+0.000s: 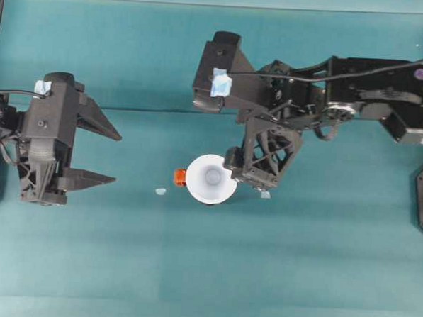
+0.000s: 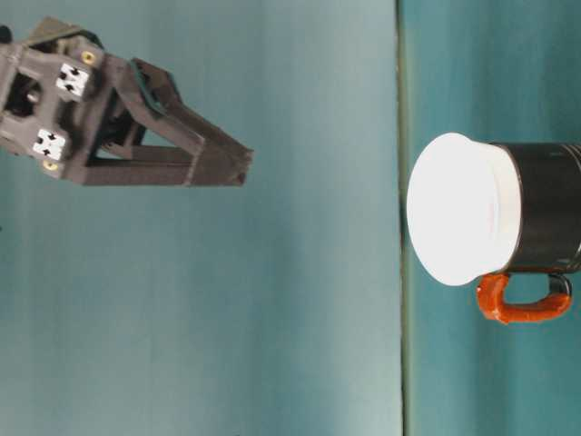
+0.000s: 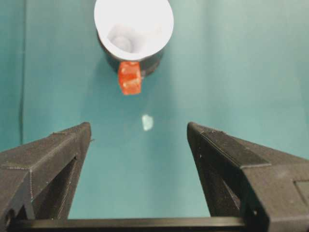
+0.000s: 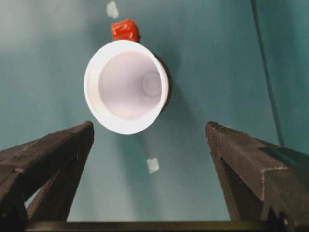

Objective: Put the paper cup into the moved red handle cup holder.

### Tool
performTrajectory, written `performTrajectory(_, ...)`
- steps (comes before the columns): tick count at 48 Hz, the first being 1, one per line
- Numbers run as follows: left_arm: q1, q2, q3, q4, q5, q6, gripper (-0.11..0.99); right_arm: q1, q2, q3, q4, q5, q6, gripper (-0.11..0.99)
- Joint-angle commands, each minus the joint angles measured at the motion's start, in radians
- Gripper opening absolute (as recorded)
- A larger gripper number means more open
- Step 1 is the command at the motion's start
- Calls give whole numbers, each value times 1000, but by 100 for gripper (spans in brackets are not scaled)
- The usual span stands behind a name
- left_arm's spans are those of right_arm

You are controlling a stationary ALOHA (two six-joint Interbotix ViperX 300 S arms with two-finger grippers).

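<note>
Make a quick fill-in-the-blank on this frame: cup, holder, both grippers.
1. The paper cup sits ____ the black holder.
2. The holder's handle is coloured ____.
3. The jaws of the right gripper stand ____, with nothing between them.
4. The left gripper is ____ of the cup, not touching it.

Missing words: inside; orange-red; open; clear
</note>
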Motion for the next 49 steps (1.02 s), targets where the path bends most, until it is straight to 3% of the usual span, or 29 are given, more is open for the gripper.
performTrajectory(1, -3, -9, -9, 3, -3, 2, 88, 8, -107, -8, 2, -6, -9, 76)
performTrajectory(11, -3, -8, -9, 3, -3, 2, 88, 11, -141, 18, 2, -20, -9, 76)
performTrajectory(20, -3, -8, -9, 2, -3, 2, 88, 15, -190, 69, 2, -86, 3, 76)
performTrajectory(29, -3, -9, -11, 3, -3, 2, 88, 17, -229, 118, 11, -150, 6, 76)
performTrajectory(49, -3, -9, -9, 2, -3, 0, 88, 20, -224, 133, 14, -155, 5, 76)
